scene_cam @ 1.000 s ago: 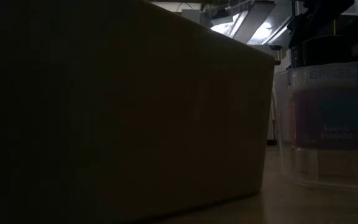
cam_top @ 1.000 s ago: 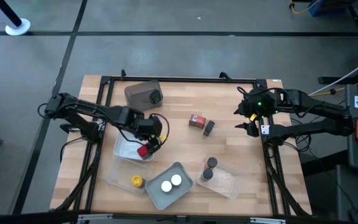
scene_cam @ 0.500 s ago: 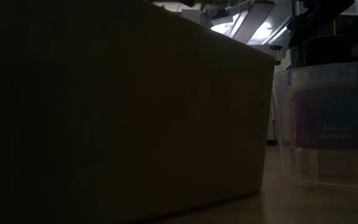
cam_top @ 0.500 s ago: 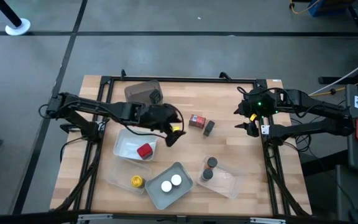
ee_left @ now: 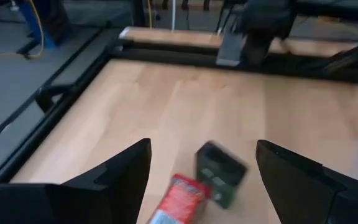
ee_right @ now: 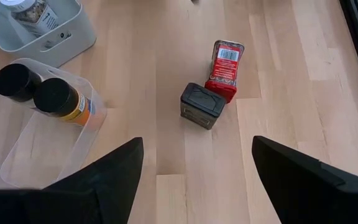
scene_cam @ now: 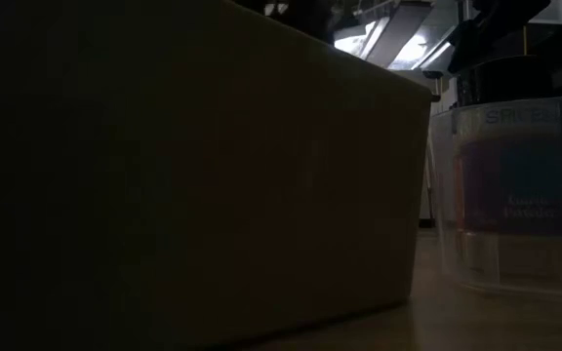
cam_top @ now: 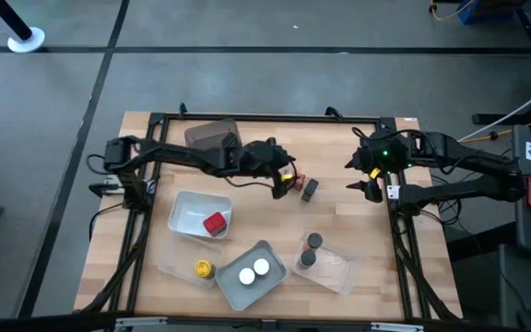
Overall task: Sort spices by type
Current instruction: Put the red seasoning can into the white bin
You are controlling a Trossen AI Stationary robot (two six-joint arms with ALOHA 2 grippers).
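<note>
1. Nearest the front edge of the wooden surface (cam_top: 358, 221), 3 trays line up: a clear tray (cam_top: 184, 269) with 1 yellow-lidded jar (cam_top: 203, 268), a grey tray (cam_top: 272, 254) with 2 white-lidded jars (cam_top: 253, 271), and another clear tray (cam_top: 339, 269) with 2 dark-lidded jars (cam_top: 310, 251).
2. Just behind them on the left, a white tray (cam_top: 184, 210) holds 1 red box (cam_top: 214, 224).
3. Mid-surface, 1 more red box (ee_right: 224, 62) and 1 black box (ee_right: 202, 105) lie touching each other, outside any tray.
4. The left end effector (cam_top: 282, 183) hovers at those 2 loose boxes, its fingers (ee_left: 120, 177) spread apart and gripping nothing.
5. Toward the far edge, a dark tub (cam_top: 212, 138) sits with 1 black box (cam_top: 231, 144) at its rim.
6. At the right edge, the right end effector (cam_top: 363, 175) waits above the surface, fingers (ee_right: 114, 174) parted and empty.
</note>
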